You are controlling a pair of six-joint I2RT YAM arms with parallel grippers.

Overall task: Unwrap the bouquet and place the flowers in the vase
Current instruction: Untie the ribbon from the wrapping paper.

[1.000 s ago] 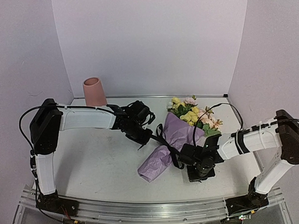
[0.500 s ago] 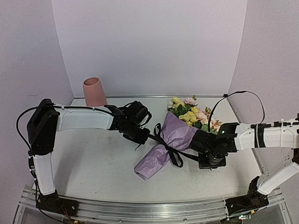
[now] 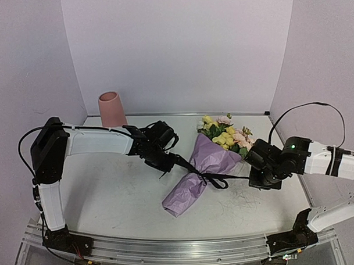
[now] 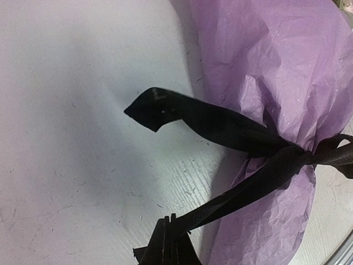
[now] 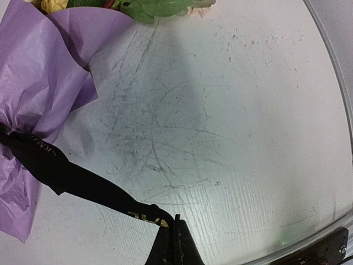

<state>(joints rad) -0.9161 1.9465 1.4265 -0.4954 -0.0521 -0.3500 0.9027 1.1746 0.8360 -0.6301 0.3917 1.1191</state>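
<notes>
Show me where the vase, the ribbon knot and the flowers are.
vase [image 3: 111, 110], top view, middle of its side wall.
ribbon knot [image 4: 306, 157], left wrist view, where the black strands cross.
flowers [image 3: 226, 135], top view, on the yellow blooms.

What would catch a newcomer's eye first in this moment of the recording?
The bouquet, a lilac paper cone of yellow and pink blooms, lies mid-table. Its black ribbon is stretched taut to both sides, one end pinched in the left gripper, the other in the right gripper. The vase stands upright at the back left.
</notes>
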